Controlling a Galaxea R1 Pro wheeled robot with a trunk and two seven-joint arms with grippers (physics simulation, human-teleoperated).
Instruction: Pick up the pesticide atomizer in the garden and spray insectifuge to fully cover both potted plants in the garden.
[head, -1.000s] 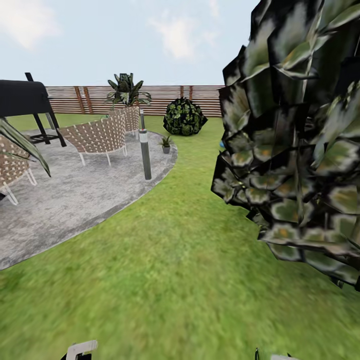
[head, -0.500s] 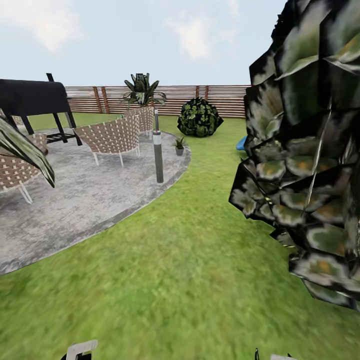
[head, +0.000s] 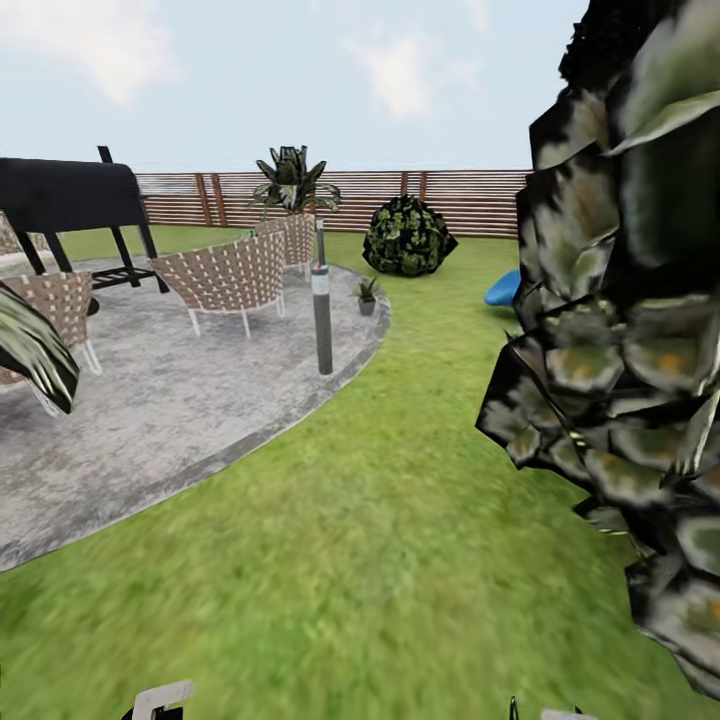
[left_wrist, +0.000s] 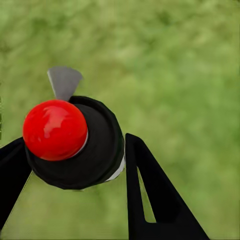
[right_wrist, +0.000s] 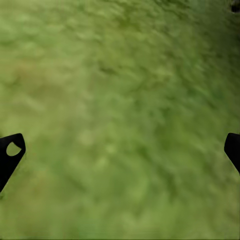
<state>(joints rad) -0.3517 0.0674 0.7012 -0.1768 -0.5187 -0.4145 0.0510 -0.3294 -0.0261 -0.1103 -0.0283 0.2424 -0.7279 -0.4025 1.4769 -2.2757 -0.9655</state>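
A green lawn (head: 380, 520) spreads ahead, open and unobstructed down the middle as far as the brown slatted fence (head: 470, 200) that closes the far edge. On the left the grass meets the curved rim of a round mottled grey patio (head: 170, 400). On the right a big dark leafy bush (head: 620, 360) stands very near the camera and walls off that side. A smaller round dark bush (head: 407, 237) sits in front of the fence, with a blue object (head: 503, 289) on the grass between the two bushes.

On the patio stand a black grill (head: 65, 195), woven chairs (head: 228, 275) and a slim grey post (head: 322, 305) near the rim. A tall plant (head: 292, 183) rises behind the chairs. One small potted plant (head: 367, 294) sits at the patio's far rim, just beyond the post.

In the left wrist view, the left gripper (left_wrist: 75, 160) has its black fingers clamped around the pesticide atomizer (left_wrist: 75, 142). It is seen end-on, its long axis running towards the camera: a round dark body, a red cap and a grey nozzle tab sticking out sideways, over grass.

The right gripper (right_wrist: 120, 150) hangs over bare grass, its fingertips (right_wrist: 10, 150) wide apart at opposite edges.
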